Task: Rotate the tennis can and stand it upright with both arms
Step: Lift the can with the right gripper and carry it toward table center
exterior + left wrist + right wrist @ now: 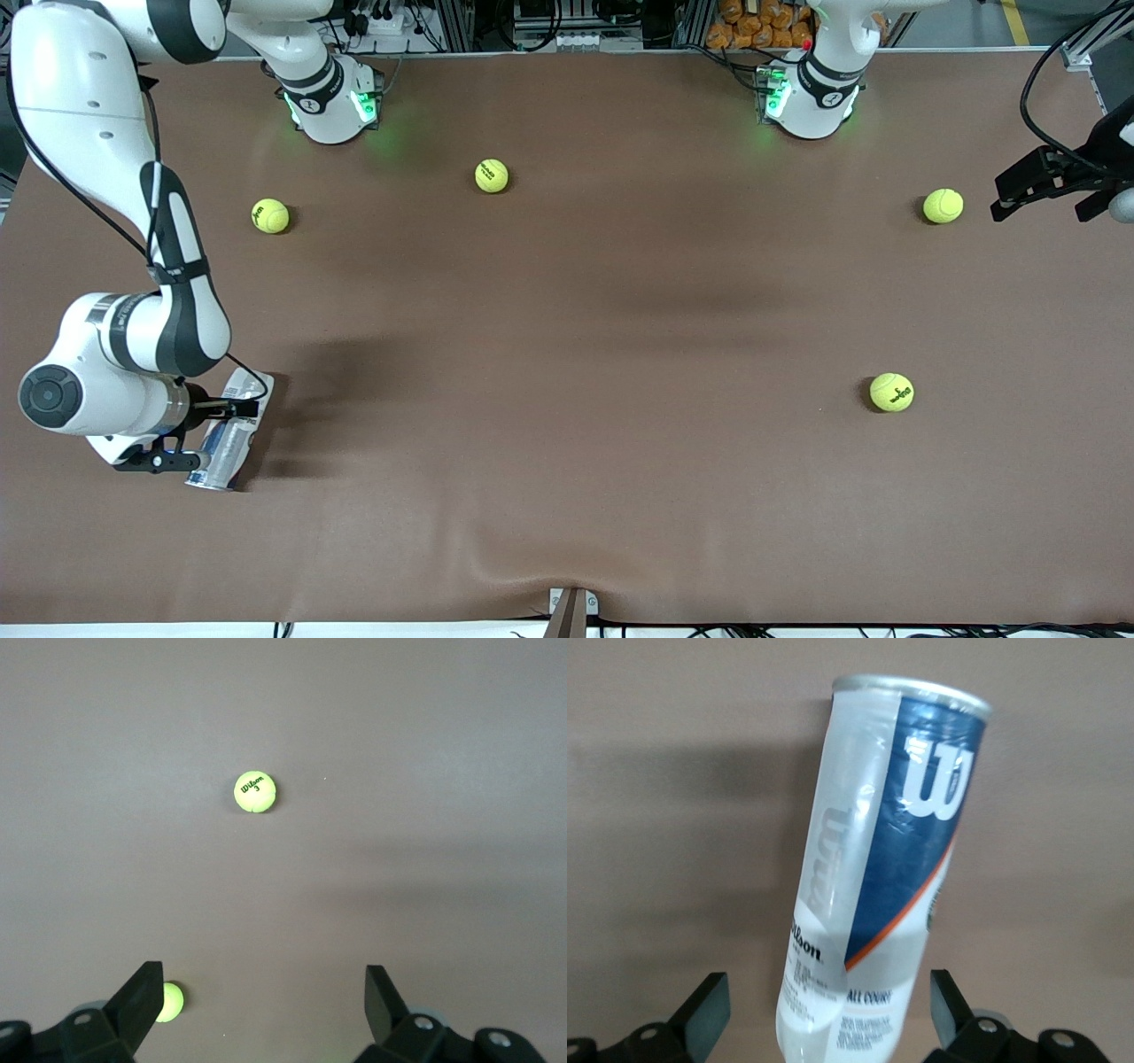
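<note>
From the front camera, the slim clear-plastic tennis can with navy-and-white label (232, 431) lies on its side on the brown table (567, 354), near the right arm's end and fairly near the camera. The right gripper (208, 434) sits low at the can, one black finger crossing above it, the other beside its lower flank. Four yellow-green tennis balls are scattered well apart from the can; the nearest to the camera (891, 392) lies toward the left arm's end. The left gripper (1036, 190) waits in the air over that end of the table.

The left wrist camera shows the left gripper's fingers (142, 997) spread wide with nothing between them, above bare table and two balls.

The right wrist camera shows the can (877, 877) running away between spread fingers (704, 1005) that stand clear of its walls, so nothing is clasped. The can looks empty, so probably light, thin-walled and slick; it may roll or dent. A gentle grip across the mid-body seems safest.
</note>
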Available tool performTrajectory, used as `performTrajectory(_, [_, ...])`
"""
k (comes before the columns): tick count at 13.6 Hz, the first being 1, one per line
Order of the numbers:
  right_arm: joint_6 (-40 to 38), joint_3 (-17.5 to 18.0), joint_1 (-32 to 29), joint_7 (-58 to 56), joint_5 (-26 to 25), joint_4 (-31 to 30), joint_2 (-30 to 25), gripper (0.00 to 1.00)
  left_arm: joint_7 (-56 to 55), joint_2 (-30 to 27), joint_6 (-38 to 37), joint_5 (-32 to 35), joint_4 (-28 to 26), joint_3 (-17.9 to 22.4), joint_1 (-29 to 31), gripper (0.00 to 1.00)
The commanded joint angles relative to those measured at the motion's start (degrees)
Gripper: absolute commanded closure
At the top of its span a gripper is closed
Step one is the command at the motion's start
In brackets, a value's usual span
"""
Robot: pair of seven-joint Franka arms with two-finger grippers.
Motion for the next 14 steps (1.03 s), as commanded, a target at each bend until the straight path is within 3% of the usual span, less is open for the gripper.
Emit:
performTrajectory(1, [2.09,0.47,-1.52,-2.0,5.85,1.52,2.43,0.0,-0.24,0.27,-0.85,0.03,0.92,-0.22,0.3,0.0])
performTrajectory(7, [4.38,0.38,-2.32,-7.88,5.43,1.61,4.89,0.0,-0.24,0.27,-0.85,0.03,0.92,-0.13,0.3,0.0])
performTrajectory(10, [8.69,0.29,-3.1,-18.33,5.52,1.61,6.3,0.0,-0.24,0.27,-0.85,0.03,0.92,-0.13,0.3,0.0])
performTrajectory(14, [7.91,0.38,-3.02,-18.61,5.78,1.35,6.3,0.0,-0.24,0.27,-0.85,0.03,0.92,-0.13,0.3,0.0])
